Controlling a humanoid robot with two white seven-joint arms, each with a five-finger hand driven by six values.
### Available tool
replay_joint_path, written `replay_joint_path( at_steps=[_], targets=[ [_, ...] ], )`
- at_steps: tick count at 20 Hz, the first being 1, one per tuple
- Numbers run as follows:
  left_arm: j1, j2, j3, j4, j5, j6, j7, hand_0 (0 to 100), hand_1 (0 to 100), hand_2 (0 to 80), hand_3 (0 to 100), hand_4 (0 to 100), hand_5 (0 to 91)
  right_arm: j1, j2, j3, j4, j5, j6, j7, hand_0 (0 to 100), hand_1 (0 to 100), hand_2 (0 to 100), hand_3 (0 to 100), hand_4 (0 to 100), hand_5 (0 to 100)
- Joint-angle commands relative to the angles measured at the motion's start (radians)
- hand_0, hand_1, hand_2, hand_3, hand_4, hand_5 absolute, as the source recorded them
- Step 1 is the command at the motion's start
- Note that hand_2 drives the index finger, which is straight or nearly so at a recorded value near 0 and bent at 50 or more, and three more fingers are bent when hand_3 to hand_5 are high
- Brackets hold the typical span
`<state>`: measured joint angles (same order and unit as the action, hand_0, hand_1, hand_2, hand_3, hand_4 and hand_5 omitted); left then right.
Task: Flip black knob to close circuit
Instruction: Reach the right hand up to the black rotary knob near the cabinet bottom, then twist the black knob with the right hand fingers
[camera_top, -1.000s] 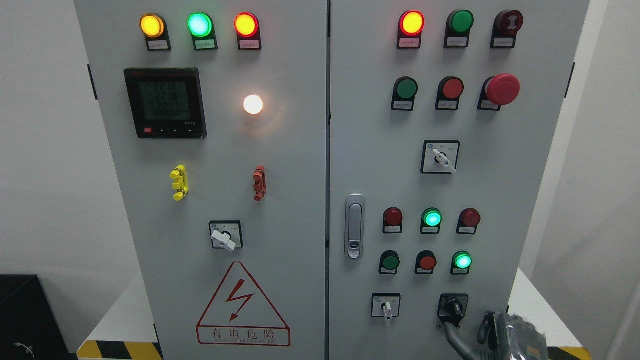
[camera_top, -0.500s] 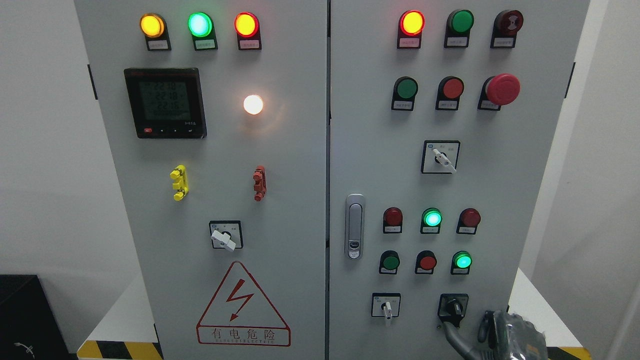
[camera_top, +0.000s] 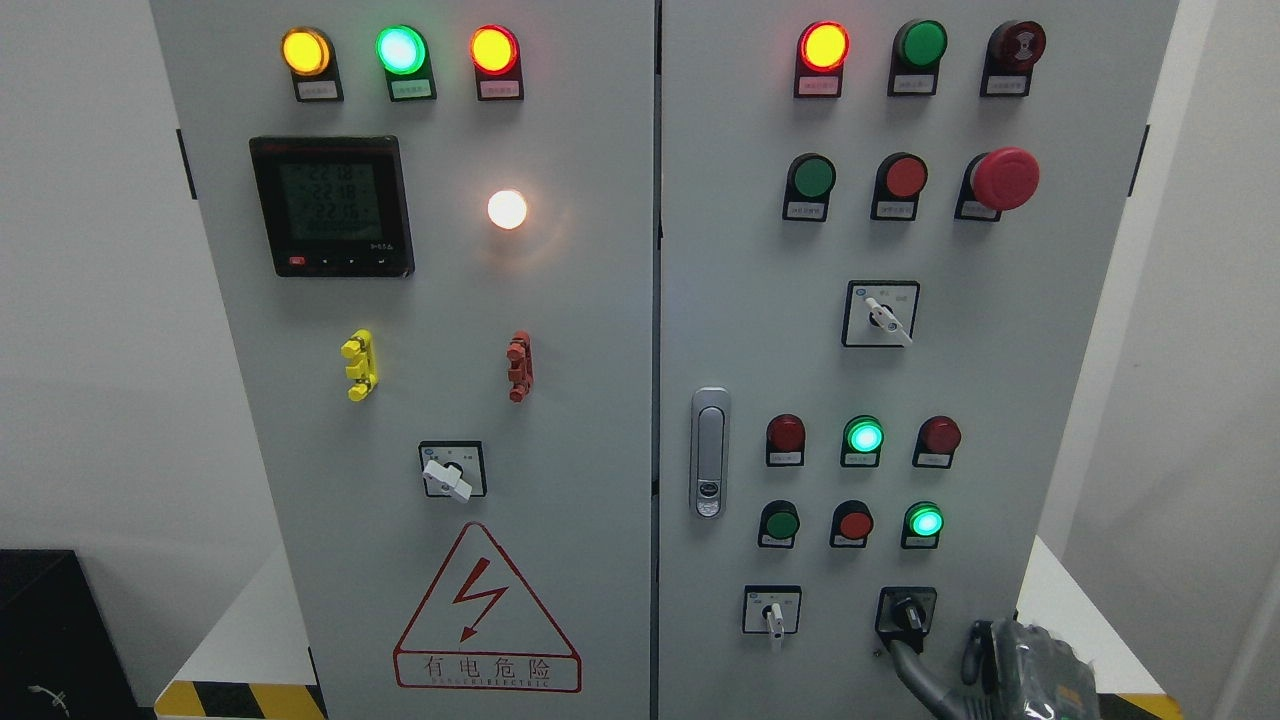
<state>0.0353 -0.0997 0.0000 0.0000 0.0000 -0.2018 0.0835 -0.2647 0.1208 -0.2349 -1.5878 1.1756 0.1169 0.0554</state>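
Note:
The black knob (camera_top: 906, 611) sits on a black square plate at the lower right of the grey cabinet's right door (camera_top: 740, 300), with its handle pointing down and slightly right. My right hand (camera_top: 935, 648) comes in at the bottom right corner, partly cut off by the frame. One grey finger (camera_top: 908, 668) stretches up and left, and its tip lies just below the knob's plate. Whether it touches the plate I cannot tell. Another finger (camera_top: 973, 650) stands apart beside it. The hand holds nothing. My left arm is out of view.
A white-handled selector (camera_top: 772, 612) sits left of the knob. Above it are red and green lamps and buttons (camera_top: 864, 437), another selector (camera_top: 882, 314), a red mushroom button (camera_top: 1006, 178) and the door latch (camera_top: 709, 452). The left door carries a meter (camera_top: 331, 205) and a warning triangle (camera_top: 486, 610).
My right hand has drifted very slightly to the right. The knob's handle has not turned.

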Motion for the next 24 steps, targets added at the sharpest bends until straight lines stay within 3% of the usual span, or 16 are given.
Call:
replay_joint_path(
  at_steps=[1,24],
  targets=[
    [0.000,0.000,-0.021,0.021,-0.021,0.001,-0.001,12,56,0.0,0,0,0.0,-0.004,-0.003,-0.027,0.012,-0.004,0.001,0.000,0,22,79,98,80,81],
    [0.000,0.000,-0.020,0.021,-0.021,-0.001,-0.001,12,56,0.0,0,0,0.0,-0.008,-0.004,-0.041,0.000,-0.021,-0.002,0.000,0,22,79,98,80,81]
  ],
)
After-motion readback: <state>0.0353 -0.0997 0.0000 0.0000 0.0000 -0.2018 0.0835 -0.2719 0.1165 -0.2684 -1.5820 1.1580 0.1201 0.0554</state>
